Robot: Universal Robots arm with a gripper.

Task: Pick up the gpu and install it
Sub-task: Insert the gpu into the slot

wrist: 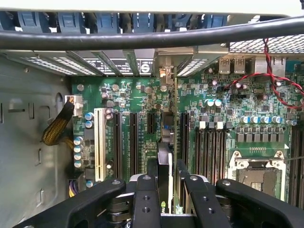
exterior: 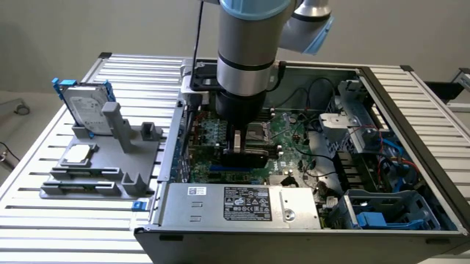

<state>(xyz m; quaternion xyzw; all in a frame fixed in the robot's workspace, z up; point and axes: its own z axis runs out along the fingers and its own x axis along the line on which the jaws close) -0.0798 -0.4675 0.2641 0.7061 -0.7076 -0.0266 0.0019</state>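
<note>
Wrist view: the end effector (wrist: 166, 166) is clenched on the gpu (wrist: 164, 183), one dark finger (wrist: 146, 190) on each broad face. The card hangs edge-on, so it appears as a narrow black strip running between the fingers. It sits just above the motherboard (wrist: 142, 99), in line with the long black slots (wrist: 116, 142) and beside the white one (wrist: 99, 142). Whether its lower edge touches a slot yet cannot be told.

Of the card itself little is visible. There is a black shroud edge and a small green mark low on the face near the pads. The bracket end cannot be made out.

As a judgement, the gpu should be light and stiff, but fragile. It is a thin board with soldered parts and a bare contact edge that must not be scraped or twisted. The flat shroud faces are the sound place to hold it, as they are held here, well clear of the contact edge. Smooth plastic may slip if the card meets resistance.

In the exterior view the arm (exterior: 246, 49) reaches down into the open case (exterior: 220, 206), which stands on the slatted worktop (exterior: 44, 231).
</note>
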